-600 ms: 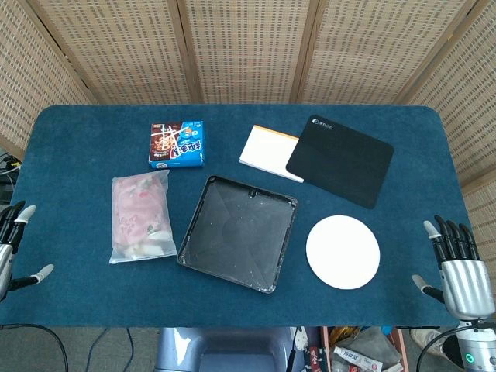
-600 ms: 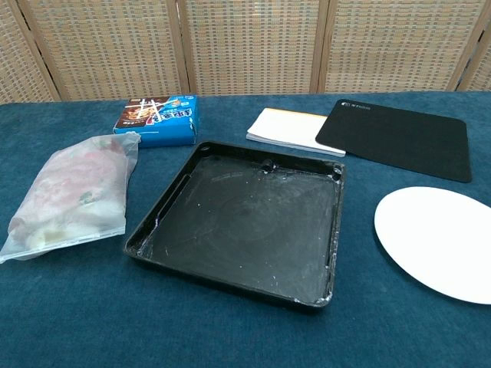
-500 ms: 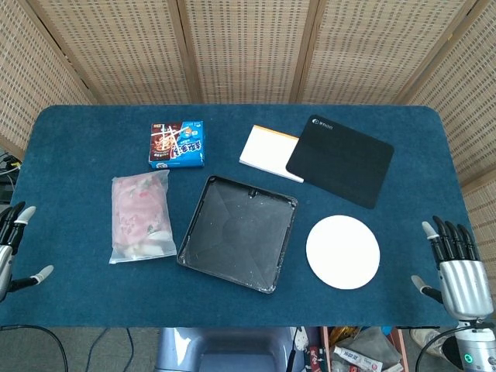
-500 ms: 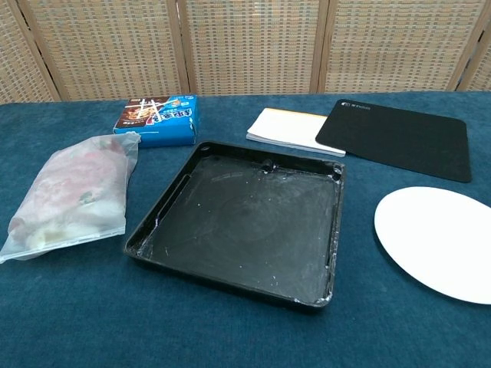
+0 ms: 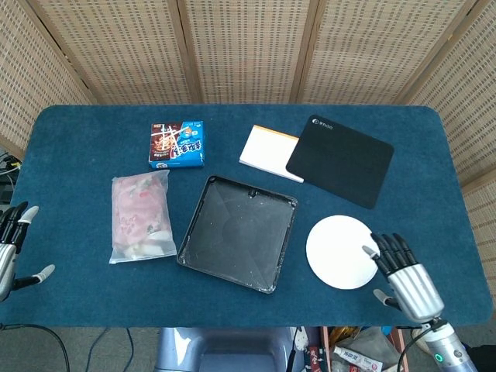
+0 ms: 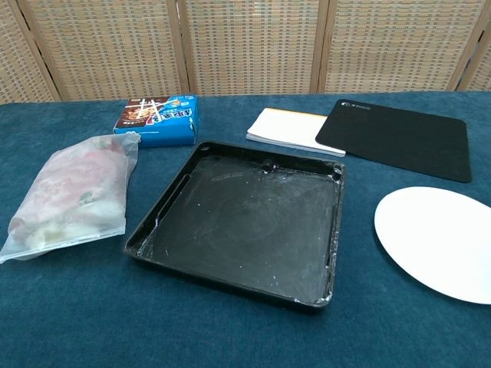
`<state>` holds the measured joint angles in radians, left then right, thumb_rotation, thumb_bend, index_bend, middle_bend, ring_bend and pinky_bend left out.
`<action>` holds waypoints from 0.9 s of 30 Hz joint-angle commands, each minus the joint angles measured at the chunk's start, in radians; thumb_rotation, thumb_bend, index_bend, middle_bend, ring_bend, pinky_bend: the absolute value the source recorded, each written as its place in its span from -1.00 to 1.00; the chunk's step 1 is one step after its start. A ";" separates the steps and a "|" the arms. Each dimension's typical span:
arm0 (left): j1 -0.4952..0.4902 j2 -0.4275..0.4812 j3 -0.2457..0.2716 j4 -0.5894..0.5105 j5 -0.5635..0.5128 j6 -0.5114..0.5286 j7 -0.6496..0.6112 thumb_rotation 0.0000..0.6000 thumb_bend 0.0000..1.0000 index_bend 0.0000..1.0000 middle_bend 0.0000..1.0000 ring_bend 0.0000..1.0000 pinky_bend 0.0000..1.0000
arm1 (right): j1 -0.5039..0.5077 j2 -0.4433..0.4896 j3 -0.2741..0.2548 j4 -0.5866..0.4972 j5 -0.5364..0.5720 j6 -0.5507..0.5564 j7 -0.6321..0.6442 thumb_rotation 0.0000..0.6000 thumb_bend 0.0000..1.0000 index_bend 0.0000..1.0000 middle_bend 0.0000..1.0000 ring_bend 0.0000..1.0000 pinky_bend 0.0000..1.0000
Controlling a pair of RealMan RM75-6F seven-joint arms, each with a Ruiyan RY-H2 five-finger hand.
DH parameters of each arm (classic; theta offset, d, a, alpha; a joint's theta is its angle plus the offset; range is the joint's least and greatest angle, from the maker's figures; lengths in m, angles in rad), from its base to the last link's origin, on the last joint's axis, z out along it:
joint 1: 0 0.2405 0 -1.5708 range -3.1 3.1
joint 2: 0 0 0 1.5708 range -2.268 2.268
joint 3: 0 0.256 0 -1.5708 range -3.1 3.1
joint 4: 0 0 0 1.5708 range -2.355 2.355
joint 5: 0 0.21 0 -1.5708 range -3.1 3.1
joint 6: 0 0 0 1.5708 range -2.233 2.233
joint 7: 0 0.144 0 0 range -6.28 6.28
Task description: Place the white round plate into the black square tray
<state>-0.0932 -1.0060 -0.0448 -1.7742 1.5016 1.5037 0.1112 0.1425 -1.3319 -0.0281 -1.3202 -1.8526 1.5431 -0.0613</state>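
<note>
I see my right robot hand [image 5: 404,271] open, empty, fingertips at the plate [image 5: 341,252] edge; plate cut off in chest view, tray [image 5: 238,232] just left

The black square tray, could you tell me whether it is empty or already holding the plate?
Empty. The black square tray shows only its bare floor; the white round plate lies on the table beside it.

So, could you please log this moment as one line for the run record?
phase: approach | right hand: open, at white round plate edge | left hand: open, idle | black square tray: empty
</note>
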 commanded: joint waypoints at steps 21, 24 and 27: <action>-0.011 -0.016 -0.008 0.001 -0.033 -0.029 0.031 1.00 -1.00 -1.00 -1.00 -1.00 -1.00 | 0.103 -0.279 -0.053 0.333 -0.012 -0.138 -0.037 1.00 -0.86 -0.41 -1.00 -1.00 -0.87; -0.012 -0.016 -0.009 0.001 -0.034 -0.030 0.031 1.00 -1.00 -1.00 -1.00 -1.00 -1.00 | 0.107 -0.291 -0.054 0.354 -0.002 -0.141 -0.029 1.00 -0.81 -0.39 -1.00 -1.00 -0.87; -0.012 -0.016 -0.010 0.002 -0.037 -0.030 0.030 1.00 -1.00 -1.00 -1.00 -1.00 -1.00 | 0.111 -0.298 -0.055 0.366 0.005 -0.144 -0.024 1.00 -0.71 -0.35 -1.00 -1.00 -0.85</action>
<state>-0.1055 -1.0224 -0.0545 -1.7725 1.4646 1.4733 0.1415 0.2518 -1.6284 -0.0827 -0.9567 -1.8494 1.3998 -0.0866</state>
